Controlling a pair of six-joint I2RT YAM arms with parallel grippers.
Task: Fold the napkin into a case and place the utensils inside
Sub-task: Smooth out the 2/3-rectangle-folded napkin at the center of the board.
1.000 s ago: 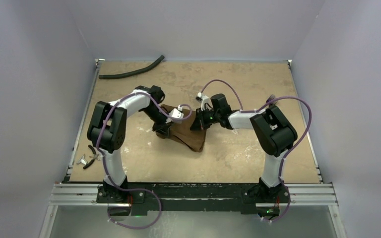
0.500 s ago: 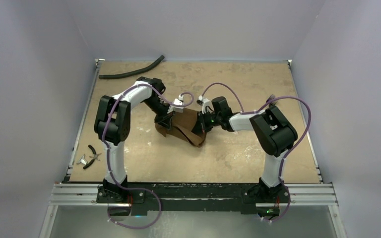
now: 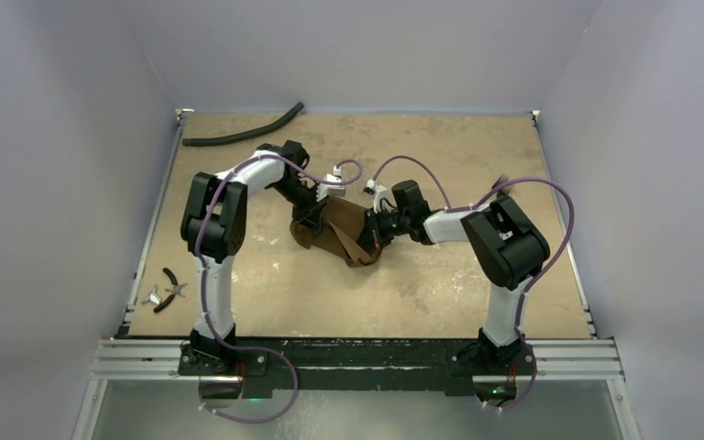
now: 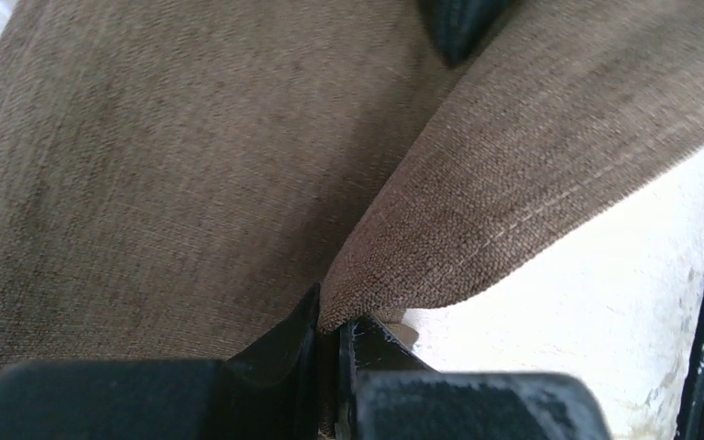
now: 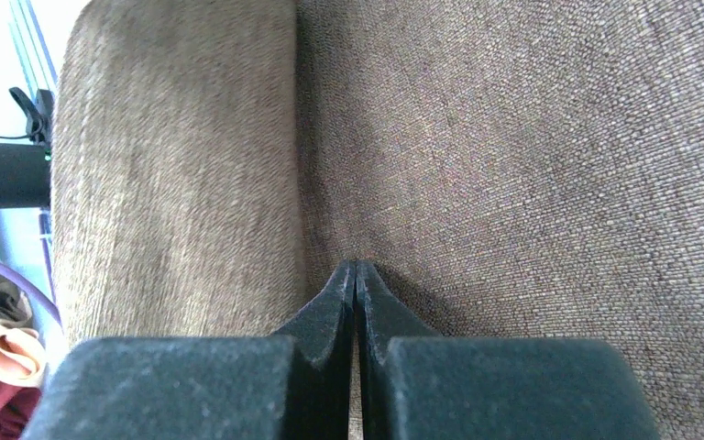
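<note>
Near the middle of the tan surface [image 3: 440, 275] the napkin [image 3: 335, 234] lies bunched into a loose, rumpled heap, a plain brown matte cloth with dark creases running across it and one layer flopped over another. The left tool [image 3: 310, 220] sits at the napkin's left end and the right tool [image 3: 371, 234] at its right end, so the cloth spans the short gap between them. In the left wrist view the napkin [image 4: 147, 165] shows a fine diagonal weave; a hemmed, stitched edge folds over the flat layer beneath, and the left tool [image 4: 328, 335] is pinched tight on that folded corner, its two black fingers [image 4: 280, 344] meeting with cloth between them. Pale surface shows just right of the fold, and a dark pointed tip enters above the napkin in that view; what it belongs to I cannot tell. In the right wrist view the napkin [image 5: 532, 165] fills almost everything, coarse-woven, with a rounded roll of cloth to the left of a deep crease. The right tool [image 5: 356, 284] is pressed together, its tips pressing on the fabric at the foot of that crease. The utensils [image 3: 165, 293] lie to the right of the napkin, mostly hidden under the right arm, too small to tell apart. A black hose [image 3: 243, 135] rests far beyond the napkin, toward the back left.
</note>
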